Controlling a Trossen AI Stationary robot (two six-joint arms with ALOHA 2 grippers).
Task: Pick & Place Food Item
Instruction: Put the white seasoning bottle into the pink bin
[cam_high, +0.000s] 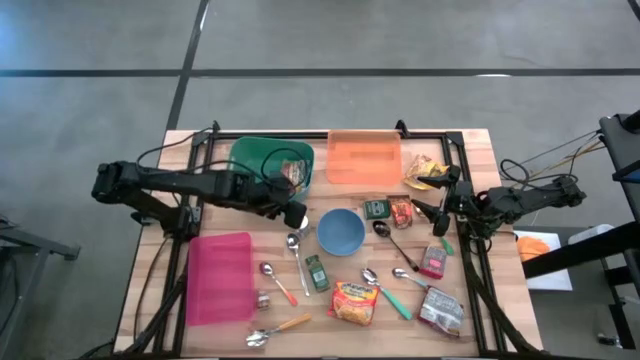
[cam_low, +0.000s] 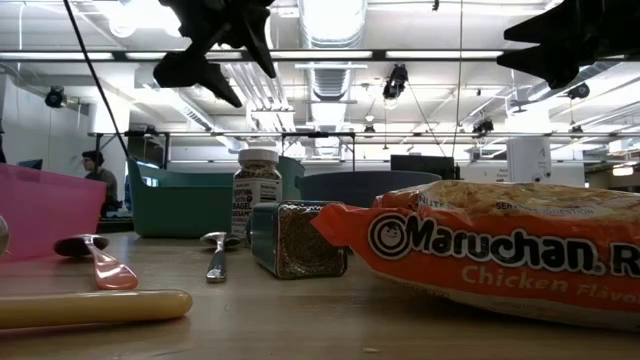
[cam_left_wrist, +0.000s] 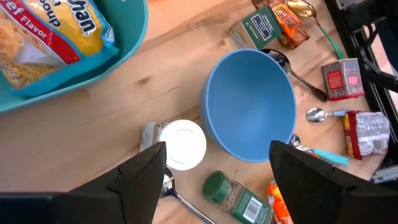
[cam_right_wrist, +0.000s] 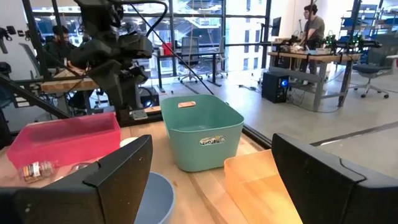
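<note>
Crinkly ramen packet (cam_high: 355, 302), round blue bowl (cam_high: 341, 231), slatted wooden table (cam_high: 480, 150)

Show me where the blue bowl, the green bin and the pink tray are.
blue bowl (cam_high: 341, 231): high view, middle of its inside.
green bin (cam_high: 246, 153): high view, bare floor of the bin, beside the noodle packet.
pink tray (cam_high: 220, 277): high view, middle of its floor.

On the bench (cam_high: 470, 150), a bowl (cam_high: 341, 231) sits at the centre. At its 11 o'clock stands a bin (cam_high: 252, 158) holding a noodle packet (cam_high: 293, 174); at 12 o'clock a tray (cam_high: 365, 157); at 8 o'clock another tray (cam_high: 218, 277). A second noodle packet (cam_high: 355, 302) lies at 6 o'clock, a spice jar (cam_high: 317, 272) beside it.
</note>
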